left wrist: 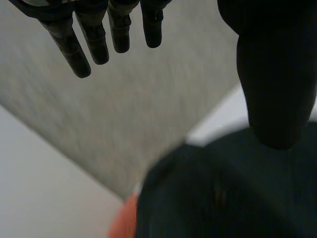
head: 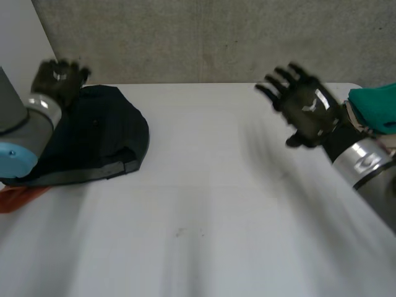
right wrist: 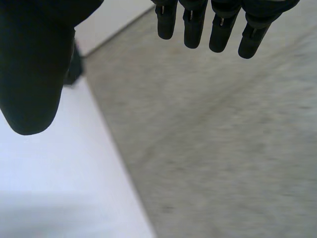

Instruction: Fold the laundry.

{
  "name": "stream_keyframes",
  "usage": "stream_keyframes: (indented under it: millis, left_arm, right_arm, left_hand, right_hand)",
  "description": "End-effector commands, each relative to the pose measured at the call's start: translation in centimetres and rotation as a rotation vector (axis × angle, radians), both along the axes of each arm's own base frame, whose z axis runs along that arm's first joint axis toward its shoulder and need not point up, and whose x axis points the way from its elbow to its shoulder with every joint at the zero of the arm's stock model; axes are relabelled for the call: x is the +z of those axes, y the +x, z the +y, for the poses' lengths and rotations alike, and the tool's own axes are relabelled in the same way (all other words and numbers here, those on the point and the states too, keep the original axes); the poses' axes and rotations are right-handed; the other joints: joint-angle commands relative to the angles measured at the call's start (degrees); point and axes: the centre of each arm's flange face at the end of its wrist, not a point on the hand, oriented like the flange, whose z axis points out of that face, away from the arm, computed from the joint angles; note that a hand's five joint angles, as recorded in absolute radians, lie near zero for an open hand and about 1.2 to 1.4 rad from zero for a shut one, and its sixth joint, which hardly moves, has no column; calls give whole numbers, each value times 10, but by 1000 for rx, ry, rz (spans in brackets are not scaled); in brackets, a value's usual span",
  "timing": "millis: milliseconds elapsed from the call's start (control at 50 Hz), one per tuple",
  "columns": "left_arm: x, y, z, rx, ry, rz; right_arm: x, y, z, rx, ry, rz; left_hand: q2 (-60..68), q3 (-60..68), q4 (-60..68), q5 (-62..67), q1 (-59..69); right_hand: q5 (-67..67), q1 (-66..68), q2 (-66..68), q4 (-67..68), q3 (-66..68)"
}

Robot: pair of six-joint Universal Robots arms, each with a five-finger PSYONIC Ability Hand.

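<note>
The left hand's fingers [left wrist: 93, 39] are straight and spread, with the thumb [left wrist: 277, 74] held well apart from them, and they hold nothing. The left hand [head: 59, 77] hangs in the air over the far edge of the dark garment [head: 105, 136], not touching it. That garment lies at about nine o'clock on the worktop [head: 216, 185], drawn in to a compact, rounded bundle with one layer lapped over another along its near edge. It looks like a piece not yet folded and waiting at the side, which would explain why the hand above it is loose and empty.

The right hand's fingers [right wrist: 194, 27] are also straight and apart, gripping nothing. The right hand [head: 303, 108] is lifted clear of the worktop at about two o'clock, palm turned inward. Just beyond it, at three o'clock on the worktop's edge, lies a teal cloth [head: 374, 105], neatly folded. By its place beside that hand, it is probably a piece already done and put aside.

The middle of the worktop is bare, likely kept free as the folding space. A bit of orange cloth [head: 18, 198] pokes out from under the dark garment at eight o'clock. A grey wall [head: 216, 37] stands behind, at twelve.
</note>
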Motion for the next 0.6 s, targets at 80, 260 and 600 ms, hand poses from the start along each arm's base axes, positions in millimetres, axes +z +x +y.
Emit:
stream_keyframes:
  millis: [80,260,600]
  left_arm:
    - [-101,47,-75,-19,-14,-37]
    - [-137,49,-93,-30,35,-35]
    - [42,-75,20,-228,-158,440]
  right_arm:
    - [-40,-5,22,-22,140,111]
    - [-49,-10,29,-31,227,132]
    - [-35,-25,25,-94,250,116]
  left_hand:
    - [-2,-6,0,-11,6]
    - [330,326,332,321,338]
    - [681,677,683,671,689]
  right_hand:
    - [-28,-32,-25,-24,-24]
    - [-28,-32,-25,-24,-24]
    - [-28,-32,-25,-24,-24]
